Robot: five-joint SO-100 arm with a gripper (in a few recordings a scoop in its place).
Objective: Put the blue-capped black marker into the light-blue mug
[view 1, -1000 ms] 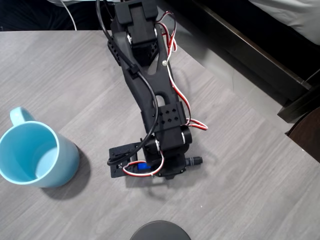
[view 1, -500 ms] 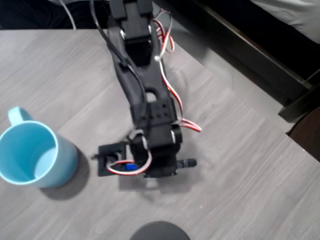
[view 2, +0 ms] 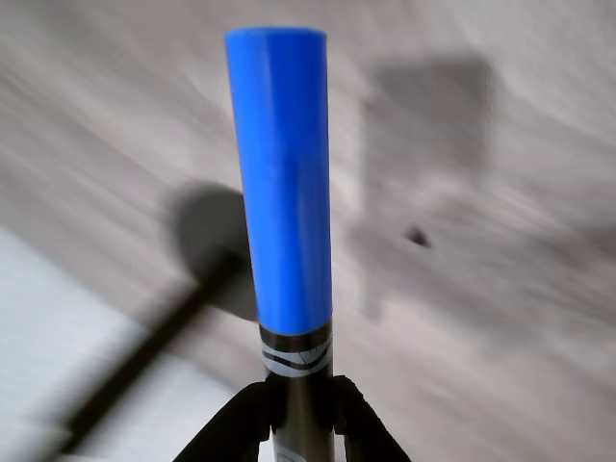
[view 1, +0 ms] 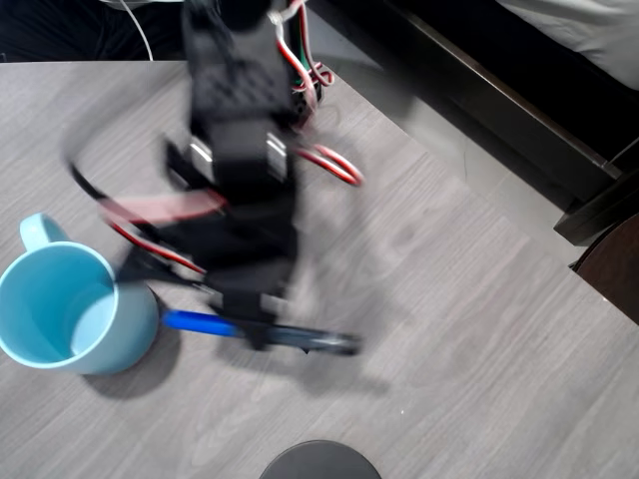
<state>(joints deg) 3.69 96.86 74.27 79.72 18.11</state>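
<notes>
I have the blue-capped black marker (view 2: pixel 280 183) pinched in the hand (view 2: pixel 296 409), lying level above the tabletop (view 1: pixel 479 329), its cap just beside the light-blue mug (view 1: pixel 70 309). This is the carry; next I must tip it over the rim.

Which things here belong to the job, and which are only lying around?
Job:
- blue-capped black marker, clamped in the gripper
- light-blue mug, standing at the left in the overhead view

Lying around:
- dark round object at the bottom edge
- white cable at the table's far edge
</notes>
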